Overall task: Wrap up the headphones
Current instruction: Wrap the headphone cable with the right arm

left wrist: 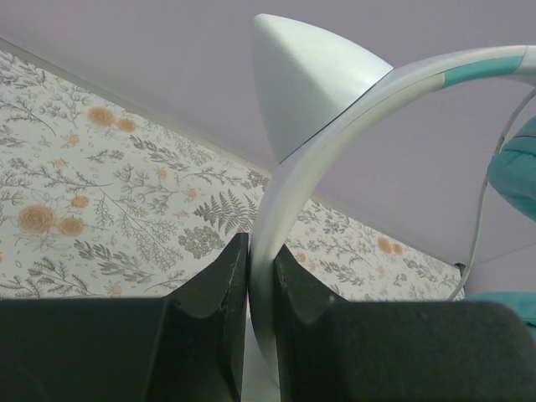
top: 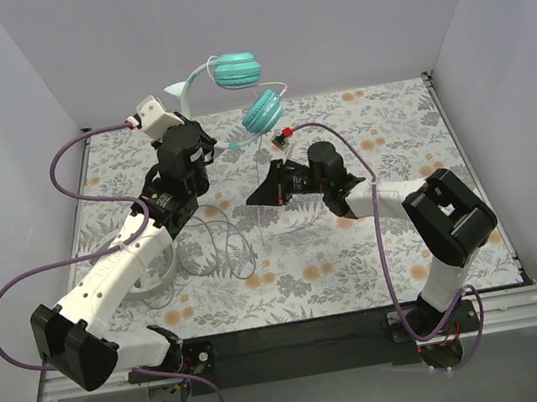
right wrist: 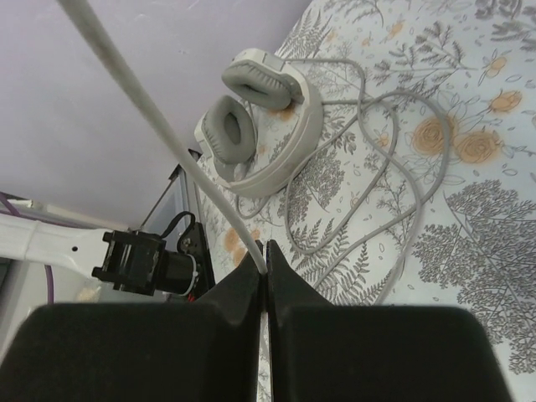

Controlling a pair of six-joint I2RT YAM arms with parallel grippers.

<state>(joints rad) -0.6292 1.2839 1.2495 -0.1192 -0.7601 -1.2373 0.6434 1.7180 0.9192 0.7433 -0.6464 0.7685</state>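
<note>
Near the left edge of the table [top: 391,142], partly covered by the left arm in the overhead view, the white-grey headphones [right wrist: 306,117] lie flat on the flowered surface. Their ear cups face each other, and their thin grey cable [right wrist: 446,142] is spread in loose loops toward the middle of the table. Further right and toward the far edge, the left pincer [left wrist: 260,251] is clenched on the pale headband [left wrist: 335,134] of the teal headphones [top: 234,70], with one black finger pressed against each face of the band. This pair is held in the air above the middle of the far edge, clear of the table. One teal cup is high against the back wall and the other hangs lower, just over the far edge. To the right of these, over the middle of the table, the right pincer [right wrist: 264,251] is shut tight on a thin pale cord [right wrist: 151,109]. The cord leaves the fingertips in a straight slanting line. The wrist view does not show where its far end goes.
</note>
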